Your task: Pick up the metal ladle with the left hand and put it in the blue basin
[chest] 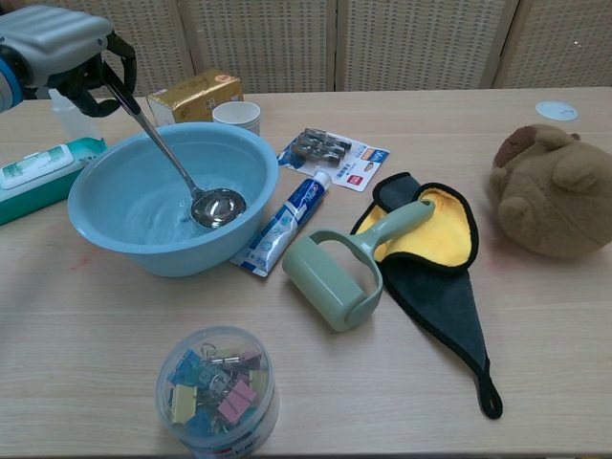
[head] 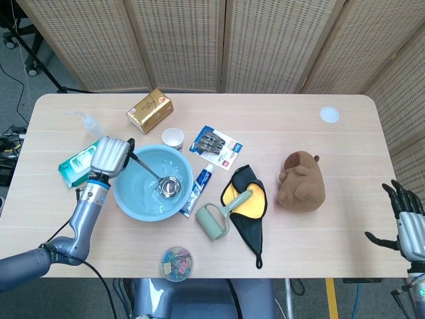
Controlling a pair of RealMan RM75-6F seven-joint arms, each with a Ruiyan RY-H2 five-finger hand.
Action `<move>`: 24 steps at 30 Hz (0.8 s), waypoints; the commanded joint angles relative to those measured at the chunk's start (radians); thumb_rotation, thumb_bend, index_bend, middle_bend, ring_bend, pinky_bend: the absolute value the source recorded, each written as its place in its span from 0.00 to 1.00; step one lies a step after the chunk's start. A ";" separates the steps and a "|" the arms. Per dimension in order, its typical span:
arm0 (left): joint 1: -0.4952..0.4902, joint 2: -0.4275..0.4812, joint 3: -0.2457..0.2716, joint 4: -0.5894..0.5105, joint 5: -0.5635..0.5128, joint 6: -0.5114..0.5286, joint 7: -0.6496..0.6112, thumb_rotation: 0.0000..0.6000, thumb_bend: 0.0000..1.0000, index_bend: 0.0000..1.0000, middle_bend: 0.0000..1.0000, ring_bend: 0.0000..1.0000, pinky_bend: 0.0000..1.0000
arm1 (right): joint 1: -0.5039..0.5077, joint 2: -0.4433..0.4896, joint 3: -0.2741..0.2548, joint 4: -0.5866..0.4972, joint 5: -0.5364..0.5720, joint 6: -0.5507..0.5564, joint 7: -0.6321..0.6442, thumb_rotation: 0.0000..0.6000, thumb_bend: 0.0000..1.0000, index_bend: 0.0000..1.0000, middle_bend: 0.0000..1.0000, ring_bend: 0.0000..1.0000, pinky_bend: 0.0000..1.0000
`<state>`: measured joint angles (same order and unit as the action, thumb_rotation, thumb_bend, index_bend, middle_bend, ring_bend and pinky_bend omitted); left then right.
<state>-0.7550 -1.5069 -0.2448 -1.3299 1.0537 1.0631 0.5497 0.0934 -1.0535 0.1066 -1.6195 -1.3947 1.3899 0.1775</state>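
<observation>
The blue basin (head: 123, 198) (chest: 115, 251) stands on the left part of the table. The metal ladle (head: 169, 187) (chest: 218, 206) lies with its bowl inside the basin, and its thin handle slants up over the basin's left rim. My left hand (head: 109, 156) (chest: 55, 46) holds the top of that handle with its fingers curled round it, just outside the left rim. My right hand (head: 406, 224) hangs past the table's right front edge, fingers spread and empty; only the head view shows it.
A wet-wipes pack (head: 83, 161) and a squeeze bottle (head: 89, 123) lie left of the basin. Behind it are a paper cup (chest: 236, 117) and a gold box (head: 150, 110). Toothpaste (chest: 287, 225), a lint roller (chest: 339, 277), a cloth (chest: 435, 258), a clip jar (chest: 218, 392) and a plush toy (head: 302, 181) lie to the right and front.
</observation>
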 commanded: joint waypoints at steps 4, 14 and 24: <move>0.020 0.035 -0.002 -0.016 0.019 0.008 -0.072 1.00 0.62 0.91 0.95 0.80 0.73 | 0.001 -0.004 -0.002 0.001 -0.001 -0.002 -0.008 1.00 0.00 0.00 0.00 0.00 0.00; 0.035 0.078 -0.026 -0.054 0.022 0.022 -0.153 1.00 0.62 0.92 0.95 0.80 0.73 | 0.002 -0.007 -0.005 -0.003 -0.004 -0.002 -0.019 1.00 0.00 0.00 0.00 0.00 0.00; 0.047 0.138 -0.047 -0.133 0.008 0.036 -0.180 1.00 0.62 0.92 0.95 0.80 0.73 | 0.003 -0.010 -0.007 -0.003 -0.006 -0.003 -0.026 1.00 0.00 0.00 0.00 0.00 0.00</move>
<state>-0.7099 -1.3732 -0.2895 -1.4578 1.0625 1.0954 0.3712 0.0965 -1.0632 0.0995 -1.6230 -1.4010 1.3871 0.1514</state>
